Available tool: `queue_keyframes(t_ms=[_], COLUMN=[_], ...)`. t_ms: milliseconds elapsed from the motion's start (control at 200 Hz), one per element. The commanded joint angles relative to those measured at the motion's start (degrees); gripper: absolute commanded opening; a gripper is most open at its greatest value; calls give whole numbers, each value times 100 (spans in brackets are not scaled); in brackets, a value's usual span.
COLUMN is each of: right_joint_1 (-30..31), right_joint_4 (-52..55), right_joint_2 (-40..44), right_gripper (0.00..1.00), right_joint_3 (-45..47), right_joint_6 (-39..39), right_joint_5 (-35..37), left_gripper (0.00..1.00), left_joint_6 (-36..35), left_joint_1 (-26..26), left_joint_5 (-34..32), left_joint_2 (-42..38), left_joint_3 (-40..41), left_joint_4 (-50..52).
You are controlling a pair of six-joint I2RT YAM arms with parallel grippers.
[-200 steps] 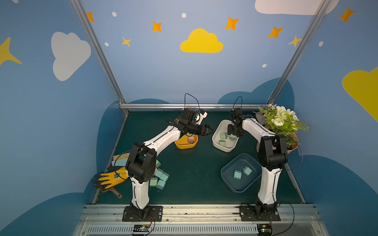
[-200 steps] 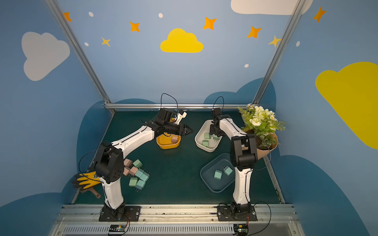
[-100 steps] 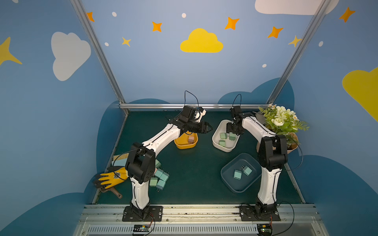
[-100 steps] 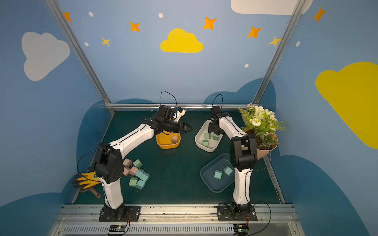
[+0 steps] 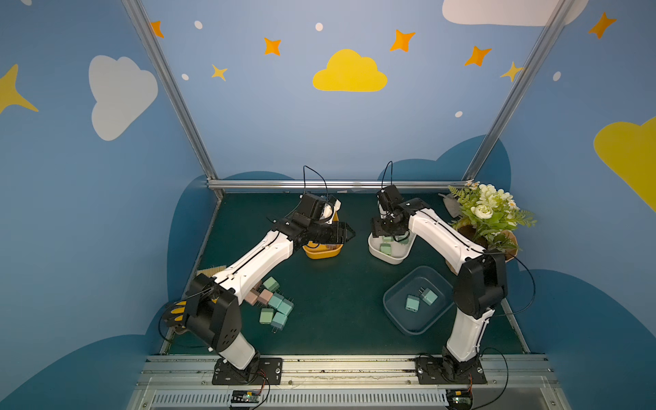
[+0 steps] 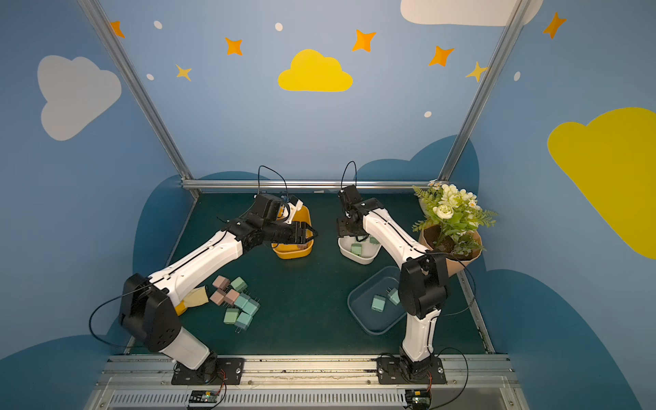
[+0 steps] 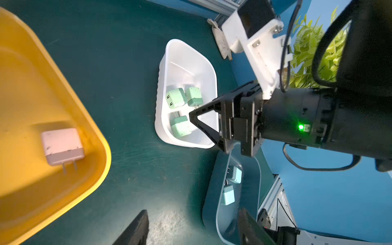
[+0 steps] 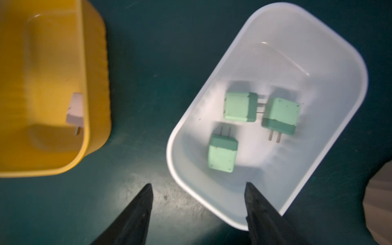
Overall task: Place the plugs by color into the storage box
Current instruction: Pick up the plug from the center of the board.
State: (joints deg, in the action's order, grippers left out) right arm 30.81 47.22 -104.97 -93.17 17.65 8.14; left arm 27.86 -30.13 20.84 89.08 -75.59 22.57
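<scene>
A pink plug lies in the yellow bin. Three green plugs rest in the white bin, and two teal plugs in the blue tray. Several loose plugs in pink, green and teal are piled by the left arm's base. My left gripper hangs open and empty beside the yellow bin, its fingertips past the bin's right rim. My right gripper is open and empty above the near rim of the white bin.
A potted plant stands at the back right, close to the right arm. A yellow-bristled brush lies at the left edge behind the left arm. A metal rail closes off the back of the green mat.
The left gripper has drawn back a little toward the yellow bin. The right gripper has shifted slightly left over the white bin. Both stay open.
</scene>
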Motion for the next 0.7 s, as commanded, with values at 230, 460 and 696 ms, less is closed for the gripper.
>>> queue_keyframes(t_ms=[230, 460, 696], right_joint_1=[1174, 1793, 2205], right_joint_4=[-1565, -1604, -1617], right_joint_2=[696, 599, 699], right_gripper=[69, 69, 69], right_joint_3=[1390, 1350, 1358], right_joint_6=[483, 350, 251], right_joint_5=[-823, -1116, -1241], left_gripper=[67, 69, 71], left_joint_6=[-344, 360, 1262], left_joint_1=[3, 24, 199], left_joint_5=[-1458, -2745, -3590], left_joint_2=[-1788, -3092, -4003], left_joint_3=[1738, 2724, 3499], left_joint_4=[196, 652, 1255])
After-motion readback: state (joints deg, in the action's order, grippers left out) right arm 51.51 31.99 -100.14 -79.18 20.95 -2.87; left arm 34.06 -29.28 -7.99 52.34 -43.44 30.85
